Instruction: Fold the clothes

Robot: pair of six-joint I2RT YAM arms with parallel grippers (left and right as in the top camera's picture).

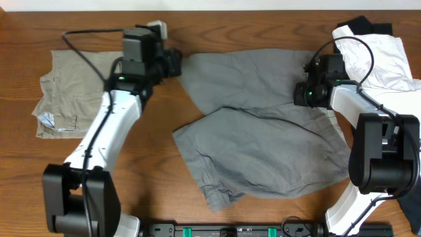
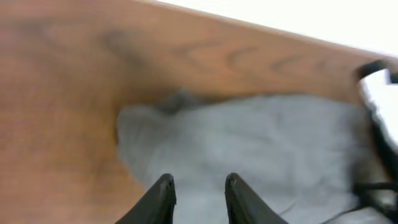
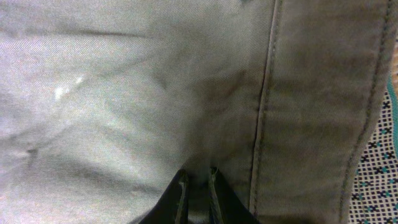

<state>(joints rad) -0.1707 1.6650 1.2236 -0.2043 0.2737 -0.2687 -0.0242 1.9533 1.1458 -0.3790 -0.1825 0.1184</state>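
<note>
The grey shorts (image 1: 263, 151) lie creased across the middle of the table, with one leg reaching up towards the back. My left gripper (image 1: 176, 64) hovers at the far left corner of that leg. In the left wrist view its fingers (image 2: 199, 183) are open and empty over the grey cloth (image 2: 249, 137). My right gripper (image 1: 304, 92) sits on the shorts' right end by the waistband. In the right wrist view its fingers (image 3: 198, 179) are nearly closed and pinch a fold of the grey cloth (image 3: 124, 93) beside the waistband seam. The speckled lining (image 3: 379, 165) shows at the right edge.
Khaki shorts (image 1: 66, 92) lie flat at the left, under my left arm. White and black garments (image 1: 381, 52) are piled at the back right corner, also seen in the left wrist view (image 2: 379, 93). Bare wood (image 1: 151, 178) shows in front of the shorts.
</note>
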